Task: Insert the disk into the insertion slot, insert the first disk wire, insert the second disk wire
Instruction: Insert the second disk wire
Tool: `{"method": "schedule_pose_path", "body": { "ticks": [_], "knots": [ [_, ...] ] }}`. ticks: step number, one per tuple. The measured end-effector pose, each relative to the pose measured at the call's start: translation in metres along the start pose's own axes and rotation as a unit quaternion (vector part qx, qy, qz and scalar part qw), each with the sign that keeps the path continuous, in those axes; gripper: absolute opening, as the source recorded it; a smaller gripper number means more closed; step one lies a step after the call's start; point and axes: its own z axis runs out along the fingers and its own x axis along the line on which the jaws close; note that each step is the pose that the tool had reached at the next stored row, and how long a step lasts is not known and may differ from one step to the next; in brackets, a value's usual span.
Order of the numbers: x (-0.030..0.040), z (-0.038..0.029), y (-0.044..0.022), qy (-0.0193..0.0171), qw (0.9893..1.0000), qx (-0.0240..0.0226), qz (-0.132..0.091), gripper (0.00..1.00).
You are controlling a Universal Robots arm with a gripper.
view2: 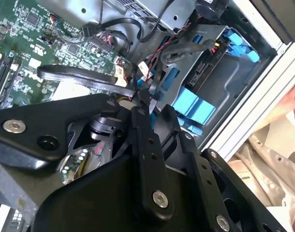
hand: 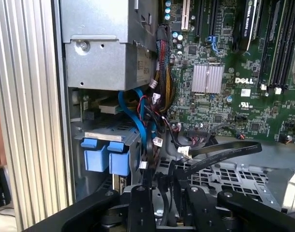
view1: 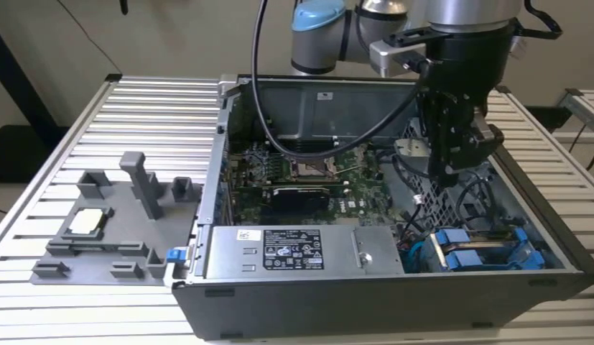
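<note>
The disk [view2: 205, 72] is seen lodged in the insertion slot [view1: 488, 248], a bay of grey sheet metal set just to the exterior view's right of the power-supply box [view1: 287, 250], and its blue carrier tabs [hand: 106, 157] are shown side by side at the mouth of that bay, close under the box's end in the first wrist view. Blue cables [hand: 130, 111] are draped from beside the power-supply box down past the tabs, among a tangle of thin red and black wires. A black flat cable [hand: 225, 151] is stretched across the perforated cage plate [hand: 225, 175] a little further from the box and is led in towards the gripper [view1: 450, 169], which is held at about the level of the case's top edge, beyond the power-supply box and to the exterior view's right of it, above the perforated plate. The gripper is partly open, but whether the cable is grasped by it cannot be told. The green motherboard [view1: 307, 176] is laid flat directly behind the power-supply box, and all of these are enclosed by the open computer case [view1: 373, 295], which is stood on a ribbed aluminium tabletop [view1: 153, 108]. A grey moulded fixture [view1: 115, 230] is placed on the tabletop to the exterior view's left of the power-supply box, outside the case wall. A person's hand [view2: 293, 102] is caught in the second wrist view beyond the case's edge
</note>
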Motion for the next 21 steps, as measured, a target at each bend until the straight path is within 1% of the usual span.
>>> {"method": "schedule_pose_path", "body": {
  "ticks": [4, 5, 8, 9, 10, 15, 18, 21],
  "knots": [
    [0.0, 0.0002, 0.0001, -0.0009, 1.0, 0.0009, -0.004, 0.3],
    [0.0001, 0.0002, 0.0001, -0.001, 1.0, 0.001, -0.004, 0.22],
    [0.0003, 0.0002, 0.0001, -0.0011, 1.0, 0.0012, -0.005, 0.22],
    [0.0004, 0.0002, 0.0002, -0.0011, 1.0, 0.0012, -0.005, 0.2],
    [0.0004, 0.0002, 0.0002, -0.0011, 1.0, 0.0012, -0.005, 0.16],
    [0.0016, 0.0005, 0.0002, -0.0011, 1.0, 0.0012, -0.005, 0.16],
    [0.005, 0.0014, -0.0009, -0.001, 1.0, 0.0009, -0.005, 0.16],
    [0.0116, 0.0036, -0.0053, -0.0014, 1.0, -0.0027, -0.006, 0.16]
  ]
}}
